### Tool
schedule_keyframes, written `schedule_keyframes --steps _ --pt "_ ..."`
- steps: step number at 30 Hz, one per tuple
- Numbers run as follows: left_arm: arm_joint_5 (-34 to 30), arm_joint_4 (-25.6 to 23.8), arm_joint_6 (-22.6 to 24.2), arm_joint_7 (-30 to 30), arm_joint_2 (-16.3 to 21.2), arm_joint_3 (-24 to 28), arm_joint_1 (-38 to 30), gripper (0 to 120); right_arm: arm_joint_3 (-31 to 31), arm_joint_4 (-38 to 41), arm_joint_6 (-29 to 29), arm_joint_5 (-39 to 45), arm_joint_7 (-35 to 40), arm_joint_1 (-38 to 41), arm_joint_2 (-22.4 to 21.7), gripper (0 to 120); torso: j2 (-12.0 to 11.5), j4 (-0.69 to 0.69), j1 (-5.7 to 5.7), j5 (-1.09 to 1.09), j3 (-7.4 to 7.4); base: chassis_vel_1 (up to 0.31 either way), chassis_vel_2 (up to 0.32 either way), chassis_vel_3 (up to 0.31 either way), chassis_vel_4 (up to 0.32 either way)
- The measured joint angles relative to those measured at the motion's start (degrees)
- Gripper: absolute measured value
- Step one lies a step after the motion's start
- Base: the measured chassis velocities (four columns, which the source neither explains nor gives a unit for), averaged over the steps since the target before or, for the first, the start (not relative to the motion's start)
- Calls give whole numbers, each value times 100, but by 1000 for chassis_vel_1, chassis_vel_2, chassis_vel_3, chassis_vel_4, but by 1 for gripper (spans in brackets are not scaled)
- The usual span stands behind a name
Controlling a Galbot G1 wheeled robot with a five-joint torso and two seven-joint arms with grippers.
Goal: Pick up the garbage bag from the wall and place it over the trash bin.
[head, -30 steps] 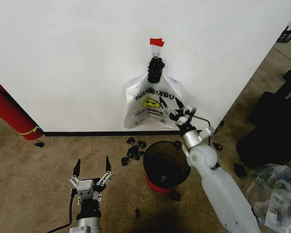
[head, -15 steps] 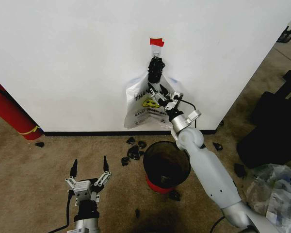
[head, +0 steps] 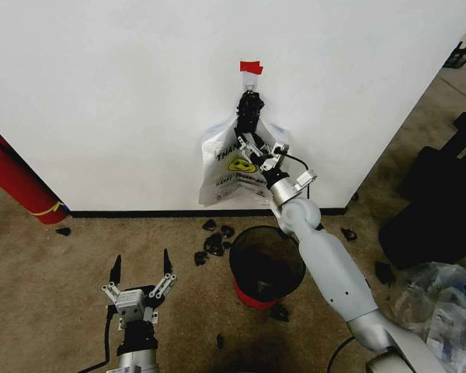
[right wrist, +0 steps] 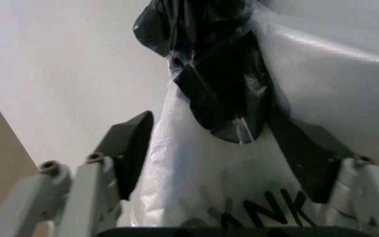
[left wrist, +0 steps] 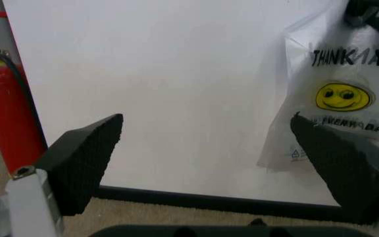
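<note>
Right gripper reaching the hanging garbage bag

The right gripper is closing its jaws around the garbage bag's dark bunched top, gripping nothing, while the bag is hanging on the wall above the trash bin; the left gripper is waiting open well above the floor.

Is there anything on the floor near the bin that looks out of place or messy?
Yes. Small black scraps lie scattered on the carpet around the trash bin, mostly between it and the wall. They look like torn debris; what they are cannot be told.
</note>
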Motion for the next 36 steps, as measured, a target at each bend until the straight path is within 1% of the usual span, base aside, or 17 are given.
schedule_keyframes --steps 6,7,8,13,15,17,23,28,36 --pt "3 4 -2 1 -1 1 -1 100 5 -65 -1 11 19 71 11 37 0 0 0 0 0 0 0 0 0" --pt "3 4 -2 1 -1 1 -1 100 5 -65 -1 11 19 71 11 37 0 0 0 0 0 0 0 0 0" --pt "3 6 -2 1 0 2 -1 100 10 -81 -1 12 23 82 13 34 0 0 0 0 0 0 0 0 0" --pt "3 39 -2 2 5 12 -19 100 25 -132 -1 17 44 117 15 10 0 0 0 1 0 0 0 0 0" --pt "3 41 -2 2 4 15 -20 100 30 -135 -1 16 54 120 15 8 0 0 0 1 0 0 0 0 0" --pt "5 41 -2 2 -1 23 -20 100 46 -136 -2 14 87 120 17 0 0 0 0 0 0 0 0 0 0" --pt "8 42 -3 3 -8 26 -30 100 99 -69 1 10 129 54 32 0 0 0 0 1 0 0 0 0 0" --pt "8 55 -3 6 -7 48 -49 100 114 179 10 0 148 -116 -35 0 0 0 0 1 0 0 0 0 0" --pt "15 64 -5 9 -3 73 -60 100 157 730 21 -110 169 -513 -257 0 0 0 0 1 0 0 0 0 0"
